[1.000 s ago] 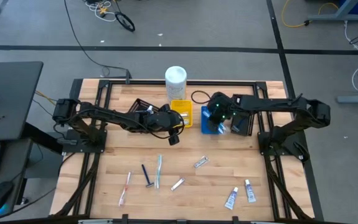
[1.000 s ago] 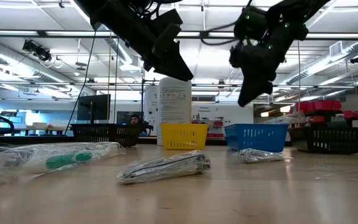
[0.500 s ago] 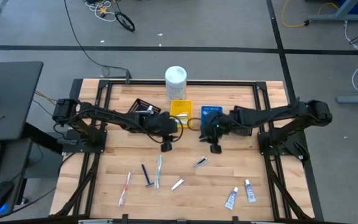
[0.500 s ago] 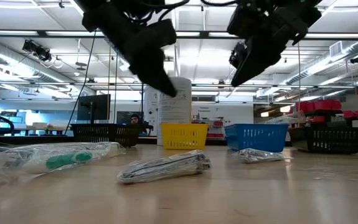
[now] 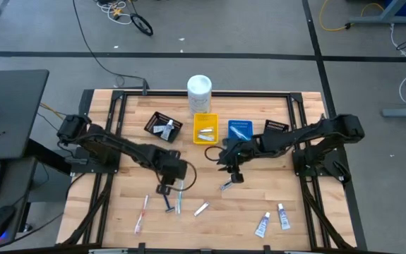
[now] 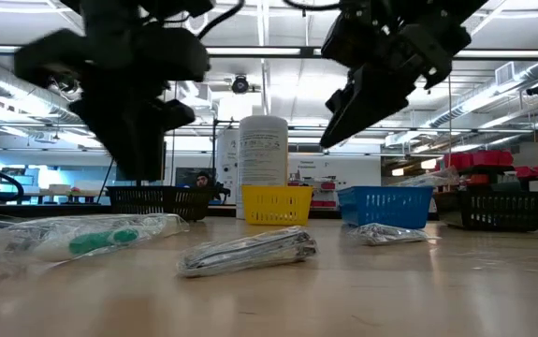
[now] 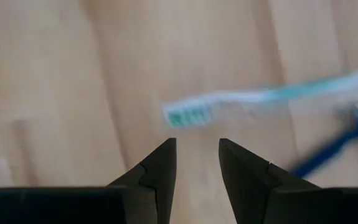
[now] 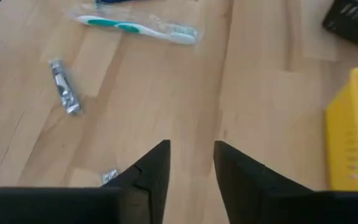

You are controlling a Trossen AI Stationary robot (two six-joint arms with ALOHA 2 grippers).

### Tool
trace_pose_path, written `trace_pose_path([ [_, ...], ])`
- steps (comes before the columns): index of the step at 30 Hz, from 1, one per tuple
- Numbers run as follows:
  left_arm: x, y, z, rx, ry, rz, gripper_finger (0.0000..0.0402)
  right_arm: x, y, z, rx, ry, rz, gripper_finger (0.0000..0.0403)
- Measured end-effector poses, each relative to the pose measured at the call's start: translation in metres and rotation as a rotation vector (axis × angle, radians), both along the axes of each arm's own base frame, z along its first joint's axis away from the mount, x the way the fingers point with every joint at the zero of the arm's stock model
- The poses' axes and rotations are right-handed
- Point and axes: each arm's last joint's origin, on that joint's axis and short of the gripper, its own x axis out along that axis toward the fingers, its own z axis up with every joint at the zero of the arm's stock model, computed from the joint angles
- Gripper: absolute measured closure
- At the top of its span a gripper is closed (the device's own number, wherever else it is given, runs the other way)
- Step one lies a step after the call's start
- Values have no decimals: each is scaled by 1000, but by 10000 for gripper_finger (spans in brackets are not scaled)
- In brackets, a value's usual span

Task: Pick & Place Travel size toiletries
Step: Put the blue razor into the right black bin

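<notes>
Just below centre of the high view, our left gripper (image 5: 166, 188) hangs over the green toothbrush (image 5: 180, 193), fingers (image 7: 160, 168) slightly parted with nothing between them. On the left wrist view the toothbrush (image 7: 272, 96) lies just ahead of the tips, its long axis running crosswise to the gap, bristle end nearest, with the blue razor (image 7: 334, 146) beside its handle. That, we judge, is what the next move turns on: we are nearly over it but must still move on and turn, then drop and close across the handle.

To the right, our right gripper (image 5: 232, 173) hovers just above the silver sachet (image 5: 226, 185), fingers (image 8: 154, 165) also narrowly apart and empty; the sachet (image 8: 109, 177) peeks out beside one fingertip.

Farther out, a second sachet (image 5: 201, 208) and a pink toothbrush (image 5: 142, 212) lie lower left of centre, two white tubes (image 5: 262, 224) at lower right. Along the upper table sit the black (image 5: 153, 118), yellow (image 5: 195, 138) and blue (image 5: 231, 136) trays, several already holding items.
</notes>
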Motion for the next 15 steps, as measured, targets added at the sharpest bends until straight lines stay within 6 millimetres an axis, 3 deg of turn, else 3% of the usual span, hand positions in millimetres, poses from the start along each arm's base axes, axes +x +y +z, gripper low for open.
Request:
trace_pose_path([
  [7, -17, -27, -3, 34, 81, -206, 274, 11, 10, -10, -4, -47, 21, 233],
  [15, -33, -45, -14, 41, 119, -264, 274, 12, 21, -8, 31, -75, 19, 231],
])
